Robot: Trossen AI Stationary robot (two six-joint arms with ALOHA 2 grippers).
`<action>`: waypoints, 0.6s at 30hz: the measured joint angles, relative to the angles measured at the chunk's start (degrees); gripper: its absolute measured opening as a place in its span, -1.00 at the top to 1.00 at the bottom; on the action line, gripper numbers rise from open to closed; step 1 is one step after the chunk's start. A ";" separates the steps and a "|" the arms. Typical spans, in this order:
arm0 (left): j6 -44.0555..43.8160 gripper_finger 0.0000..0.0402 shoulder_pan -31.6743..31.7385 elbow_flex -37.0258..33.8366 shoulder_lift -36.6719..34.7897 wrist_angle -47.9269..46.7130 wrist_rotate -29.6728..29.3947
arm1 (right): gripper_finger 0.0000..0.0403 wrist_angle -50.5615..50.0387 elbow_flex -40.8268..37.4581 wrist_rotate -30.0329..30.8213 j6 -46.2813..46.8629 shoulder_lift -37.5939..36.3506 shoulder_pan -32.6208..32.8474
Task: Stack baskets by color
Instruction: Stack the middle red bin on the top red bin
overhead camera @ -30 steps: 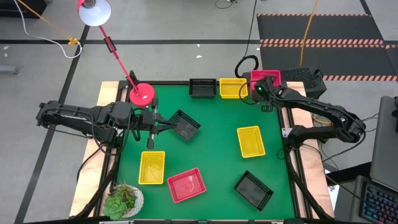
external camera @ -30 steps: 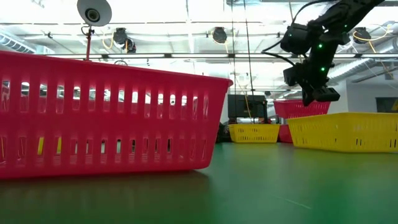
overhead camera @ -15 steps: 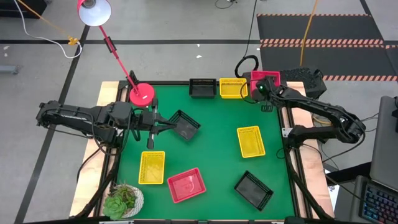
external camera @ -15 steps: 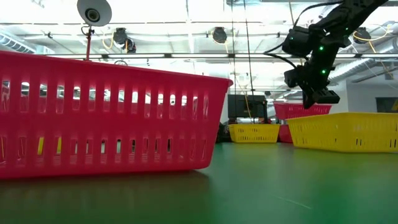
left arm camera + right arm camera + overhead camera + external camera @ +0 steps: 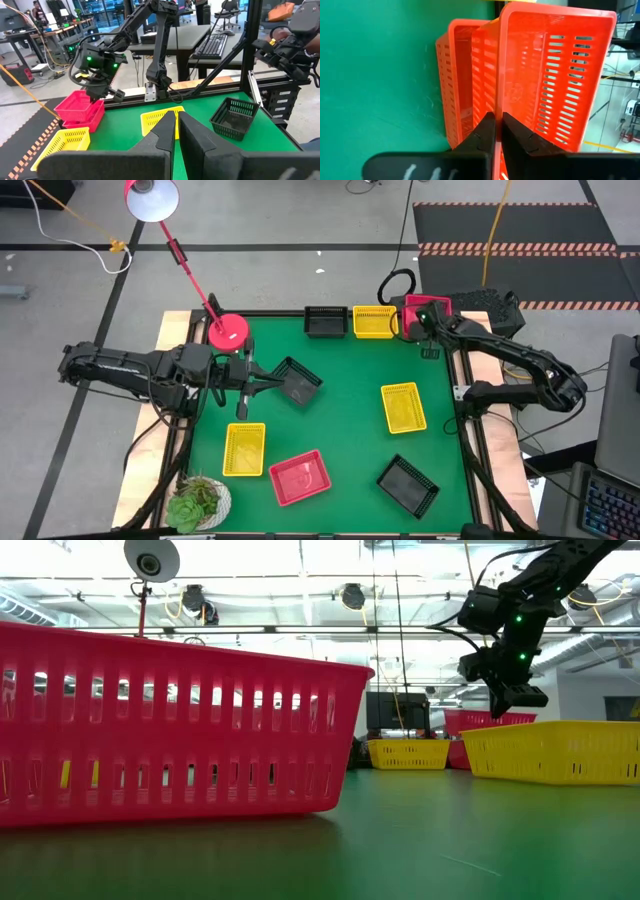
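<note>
Right pincer (image 5: 494,131) grips a red basket (image 5: 555,75) wall, tilted above another red basket (image 5: 462,85); left pincer (image 5: 177,126) closed, beside black basket (image 5: 297,380) | risk: misaligned release jams the nesting

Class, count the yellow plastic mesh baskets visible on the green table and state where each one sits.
3: one yellow plastic mesh basket at the far edge, one toward the right side, one near the front left. Nested ones could be hidden.

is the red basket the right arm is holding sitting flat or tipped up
Tipped up. The right gripper is shut on the wall of a red basket that tilts slightly over a second red basket beneath; it is not nested flat.
</note>
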 joint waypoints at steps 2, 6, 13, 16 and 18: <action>0.00 0.87 -0.01 0.00 0.00 0.00 -0.01 | 0.95 0.00 -0.11 0.00 -0.01 0.00 -0.42; 0.00 0.87 0.01 0.00 0.00 0.00 0.00 | 0.95 -0.13 -0.85 -0.02 -0.30 0.00 -0.77; 0.00 0.87 -0.01 0.00 0.00 0.00 0.00 | 0.95 0.98 -1.05 -0.53 -0.45 0.00 -0.77; 0.02 0.87 -0.01 0.00 0.00 0.00 0.00 | 0.95 0.89 -1.05 -2.77 -0.48 0.15 -0.80; 0.02 0.87 -0.01 0.00 0.00 0.00 0.00 | 0.95 0.89 -1.05 -2.85 -0.62 0.82 -0.80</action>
